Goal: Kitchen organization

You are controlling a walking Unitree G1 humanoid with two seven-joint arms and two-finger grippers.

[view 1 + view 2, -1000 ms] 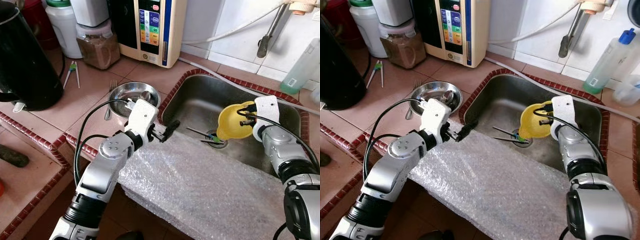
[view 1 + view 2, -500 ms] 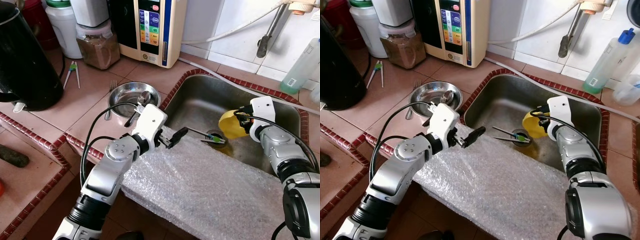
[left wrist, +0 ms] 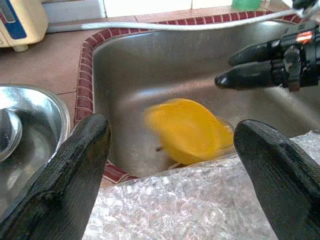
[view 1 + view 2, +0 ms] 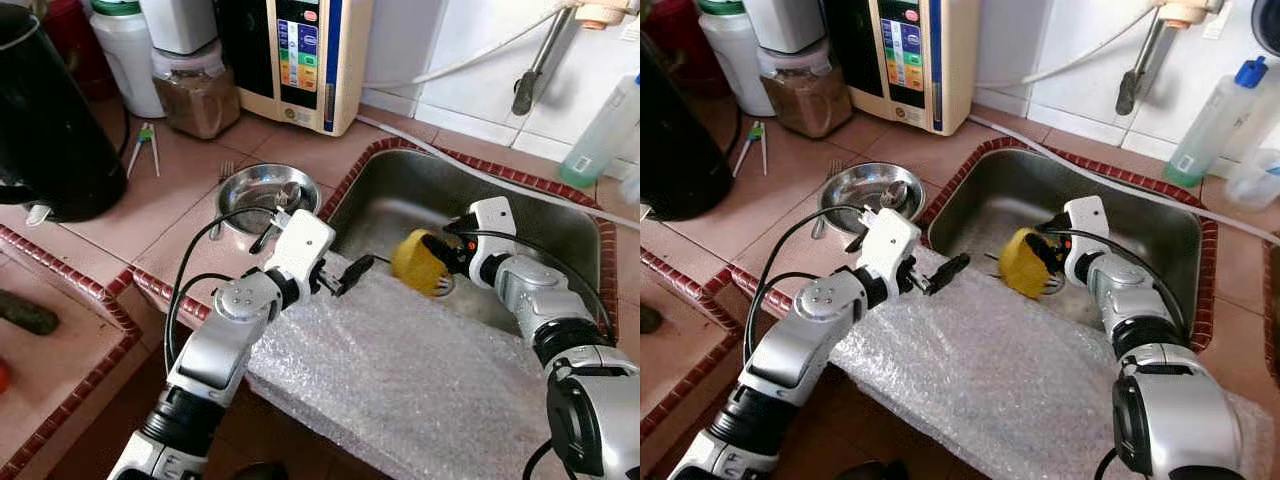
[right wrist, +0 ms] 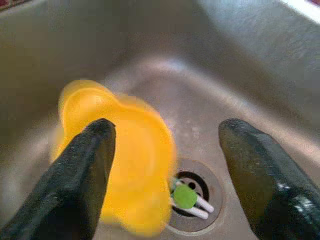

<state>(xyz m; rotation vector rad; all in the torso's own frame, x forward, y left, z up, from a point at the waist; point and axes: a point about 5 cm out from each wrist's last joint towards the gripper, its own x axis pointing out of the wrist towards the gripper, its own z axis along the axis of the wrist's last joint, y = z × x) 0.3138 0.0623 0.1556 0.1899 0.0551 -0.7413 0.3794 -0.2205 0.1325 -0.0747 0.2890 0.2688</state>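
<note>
Leftmost, a black kettle [image 4: 48,120] stands on the tiled counter [image 4: 120,215], with a steel bowl [image 4: 262,188] nearer the sink's red-tiled rim. Next, the left gripper [image 4: 352,272] hovers over the near edge of the sink [image 4: 395,195], above the bubble wrap [image 4: 400,370] draped there; its fingers are spread apart and hold nothing. Further right, the yellow funnel-like cup [image 4: 418,262] appears blurred in the basin, beside the drain where a green-tipped utensil [image 5: 186,196] lies. The right gripper [image 4: 447,255] reaches toward it from the right; in the right wrist view its fingers [image 5: 85,170] stand wide, and whether one touches the cup cannot be told. Judged from its thin wall and blur, the cup is light, fairly stiff plastic, probably wet and slippery; pinching across the rim would likely hold better than the smooth curved body.
</note>
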